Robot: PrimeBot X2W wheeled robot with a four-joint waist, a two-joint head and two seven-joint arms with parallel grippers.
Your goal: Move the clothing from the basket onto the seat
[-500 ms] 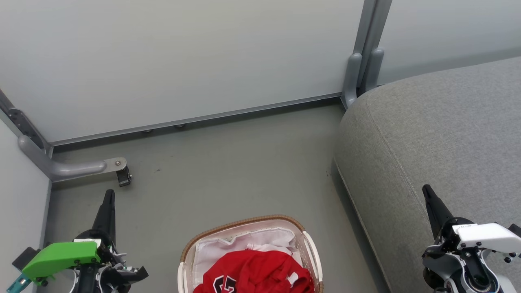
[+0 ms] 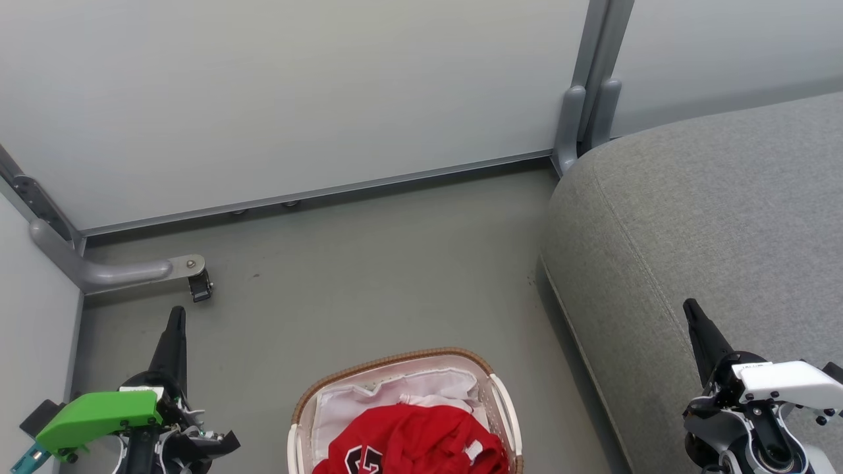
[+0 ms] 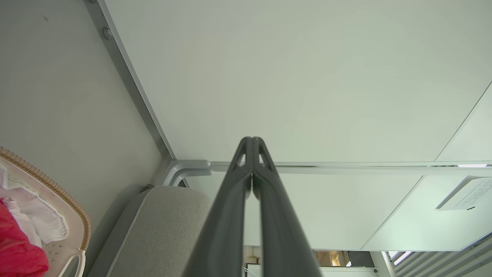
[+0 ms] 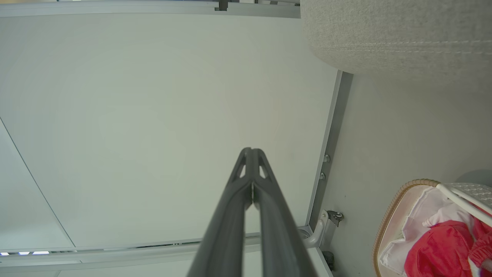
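Observation:
The red clothing (image 2: 415, 441) with a black-and-white number print lies bunched in the basket (image 2: 395, 361), a white oval basket with a brown rim, on the floor at the bottom centre of the head view. The grey seat (image 2: 711, 217) fills the right side. My left gripper (image 2: 176, 315) is shut and empty, left of the basket, fingers pointing up. My right gripper (image 2: 689, 308) is shut and empty over the seat's front part. The left wrist view shows the basket (image 3: 57, 192), the clothing (image 3: 15, 250) and the seat (image 3: 165, 227). In the right wrist view, the clothing (image 4: 442, 250) sits in the basket (image 4: 392, 207) below the seat (image 4: 396, 34).
Pale partition panels (image 2: 296, 99) close off the back and left. A metal foot with a caster (image 2: 197, 280) juts onto the grey floor (image 2: 369, 276) at the left. A grey post (image 2: 586, 99) stands at the seat's far corner. A white liner cloth (image 2: 388, 395) lies under the clothing.

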